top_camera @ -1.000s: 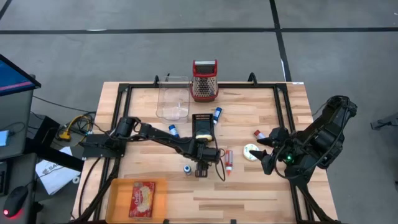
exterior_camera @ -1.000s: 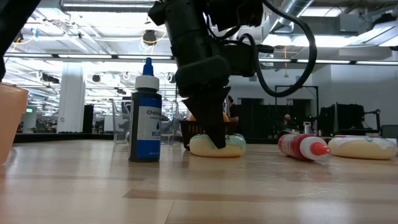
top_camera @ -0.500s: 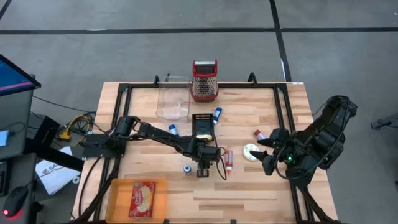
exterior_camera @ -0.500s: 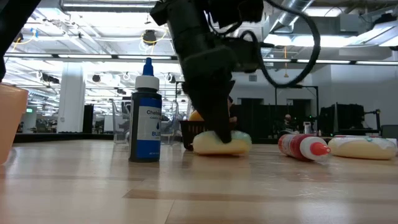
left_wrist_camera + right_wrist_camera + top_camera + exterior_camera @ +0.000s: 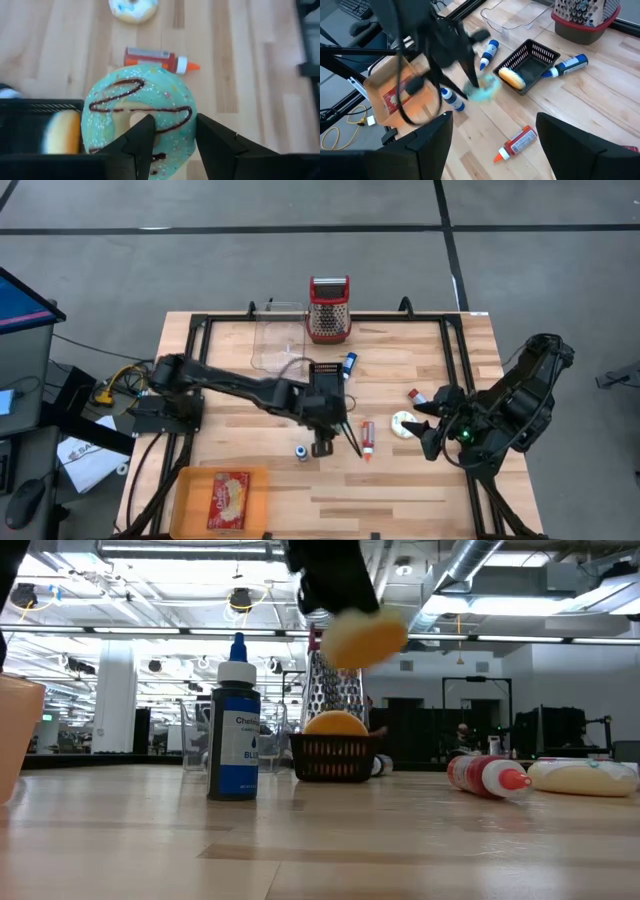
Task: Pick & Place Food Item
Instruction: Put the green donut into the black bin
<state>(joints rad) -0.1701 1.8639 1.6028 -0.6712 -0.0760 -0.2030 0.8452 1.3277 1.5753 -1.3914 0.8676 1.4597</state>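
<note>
From above, the left gripper [image 5: 322, 442] hangs beside the black basket [image 5: 325, 372]; the right gripper [image 5: 428, 430] waits part open near a white donut [image 5: 404, 423]. At table level, the teal-iced donut [image 5: 362, 638] is clear of the wood, where a second ago it lay. The left wrist camera shows one finger [image 5: 140, 137] through its hole, the other outside, pinching it.
</note>
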